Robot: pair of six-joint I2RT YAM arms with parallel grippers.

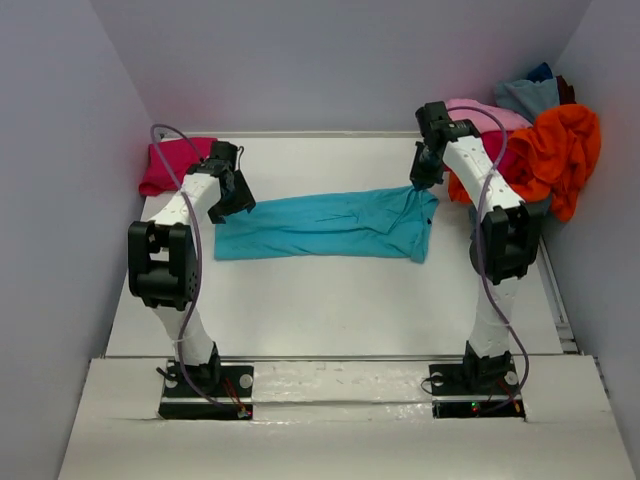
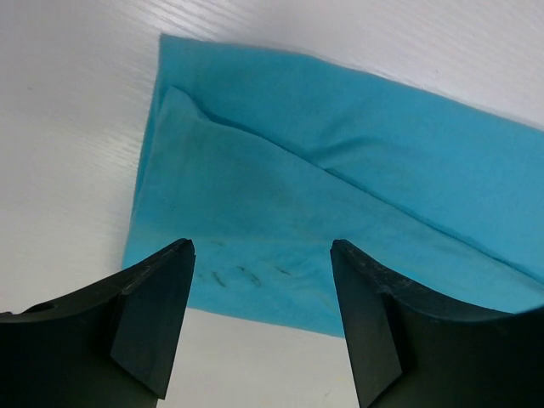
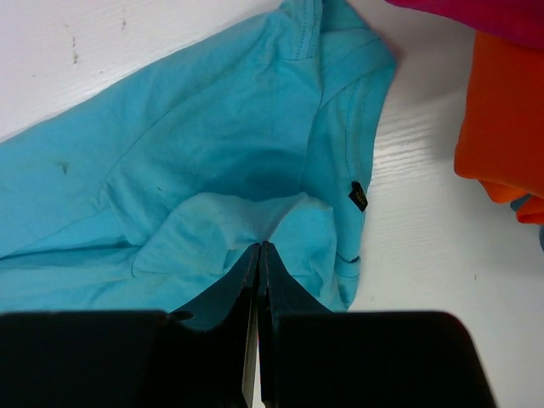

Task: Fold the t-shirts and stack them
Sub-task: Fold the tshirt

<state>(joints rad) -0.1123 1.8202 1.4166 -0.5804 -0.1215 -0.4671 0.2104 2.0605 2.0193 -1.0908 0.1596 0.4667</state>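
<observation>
Our left gripper (image 2: pixel 261 248) hangs with jaws wide apart and empty over the frame-left end of the turquoise t-shirt (image 1: pixel 320 226). Our right gripper (image 3: pixel 259 248) is pinched closed on a puckered fold at its frame-right end. The shirt lies as a long folded band across the centre of the top view. Being light, limp cloth, it will likely sag and slip, so doubled corners look the surest holds.

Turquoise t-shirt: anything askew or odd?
The turquoise cloth t-shirt lies as a long folded strip, slightly tilted on the table. Its right end puckers where the shut right gripper pinches it. Small dark marks show near its left end, under the open left gripper.
</observation>
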